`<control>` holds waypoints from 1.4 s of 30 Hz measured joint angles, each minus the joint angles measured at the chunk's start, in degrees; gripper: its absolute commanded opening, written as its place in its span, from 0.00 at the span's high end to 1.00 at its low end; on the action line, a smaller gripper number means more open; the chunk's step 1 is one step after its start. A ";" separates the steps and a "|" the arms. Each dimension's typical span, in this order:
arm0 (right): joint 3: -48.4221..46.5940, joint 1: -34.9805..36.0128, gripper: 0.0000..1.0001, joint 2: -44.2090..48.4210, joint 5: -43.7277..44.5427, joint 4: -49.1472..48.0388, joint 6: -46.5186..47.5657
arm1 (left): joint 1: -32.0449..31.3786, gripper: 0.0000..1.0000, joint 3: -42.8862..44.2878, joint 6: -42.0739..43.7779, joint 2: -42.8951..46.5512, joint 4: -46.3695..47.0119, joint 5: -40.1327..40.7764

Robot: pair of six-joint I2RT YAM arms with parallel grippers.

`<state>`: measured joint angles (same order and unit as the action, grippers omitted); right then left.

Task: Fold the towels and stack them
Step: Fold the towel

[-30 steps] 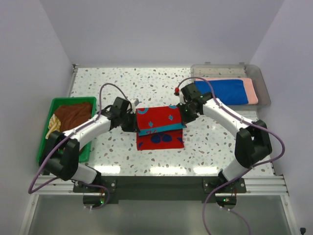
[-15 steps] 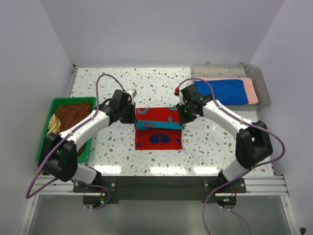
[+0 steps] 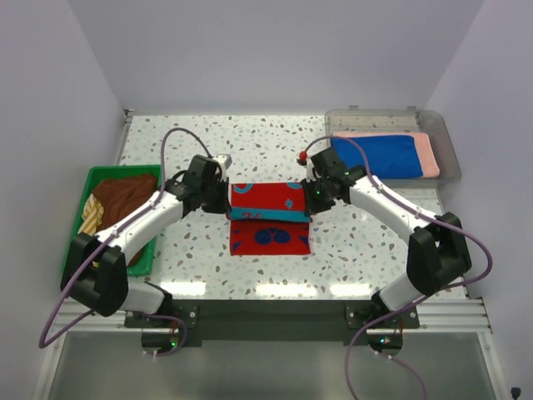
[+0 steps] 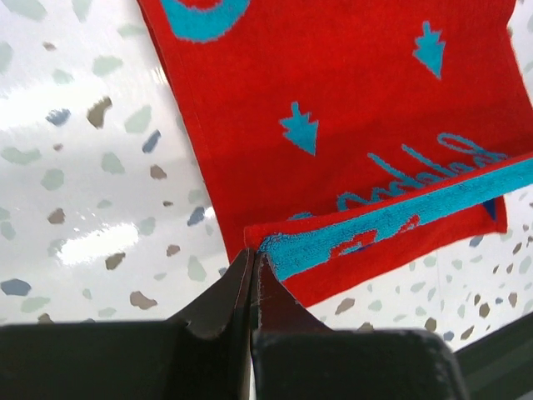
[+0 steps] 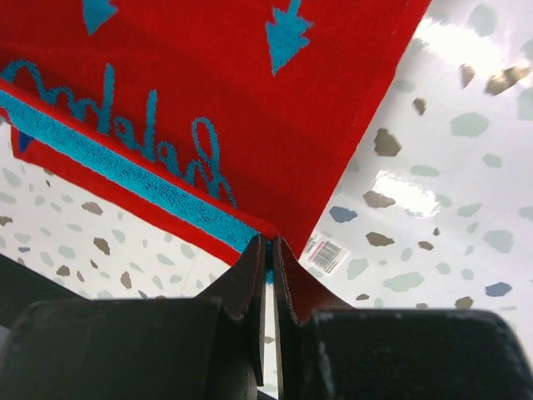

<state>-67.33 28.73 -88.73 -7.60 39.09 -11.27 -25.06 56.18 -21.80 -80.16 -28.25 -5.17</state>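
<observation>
The red towel with blue pattern [image 3: 271, 208] lies in the middle of the table, its upper part lifted and stretched between both grippers. My left gripper [image 3: 226, 200] is shut on the towel's left corner; in the left wrist view the closed jaws [image 4: 252, 254] pinch the blue-edged corner of the towel [image 4: 333, 100]. My right gripper [image 3: 312, 198] is shut on the right corner; in the right wrist view its jaws [image 5: 268, 242] pinch the towel [image 5: 208, 83]. The lower part of the towel [image 3: 271, 237] rests flat on the table.
A clear tray [image 3: 445, 137] at the back right holds a folded royal blue towel [image 3: 379, 154] on a salmon pink one [image 3: 429, 157]. A green basket [image 3: 79, 250] at the left holds a brown towel [image 3: 125, 193] and a yellowish striped one [image 3: 88, 217].
My left gripper has moved a little toward the far side with the towel's edge, and the held part has gone from tilted to straight and taut.
</observation>
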 measured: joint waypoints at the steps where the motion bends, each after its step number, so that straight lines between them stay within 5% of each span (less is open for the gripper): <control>1: 1.14 0.13 1.00 0.00 -0.59 -0.35 -0.11 | 0.00 1.00 -0.83 0.00 0.31 0.04 -0.46; 12: 10.78 1.62 1.00 -0.20 -4.04 -4.39 -1.66 | -0.24 0.98 -13.38 -1.66 -0.48 6.03 -8.20; 15: 11.93 1.77 0.98 -0.28 -4.22 -5.31 -1.97 | -0.24 0.91 -13.94 -2.05 -1.16 6.84 -8.61; 20: 13.38 2.03 0.69 -0.24 -3.96 -5.42 -2.32 | 0.07 0.71 -14.05 -2.38 -0.39 5.66 -6.54; 27: 17.35 3.85 0.61 4.04 -5.62 -4.33 -3.19 | 0.24 0.57 -16.37 -4.20 9.09 3.32 -6.05; 33: 21.75 8.70 0.58 9.35 -8.55 -3.56 -5.84 | 0.17 0.33 -20.48 -8.11 16.22 2.47 -7.52; 42: 22.40 11.34 0.50 16.87 1.18 -1.14 -13.53 | -0.52 0.42 -21.40 -14.32 16.74 2.03 -5.90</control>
<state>-44.93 40.07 -71.85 -6.42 37.95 -24.80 -25.58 34.79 -36.12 -63.42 -26.22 -11.07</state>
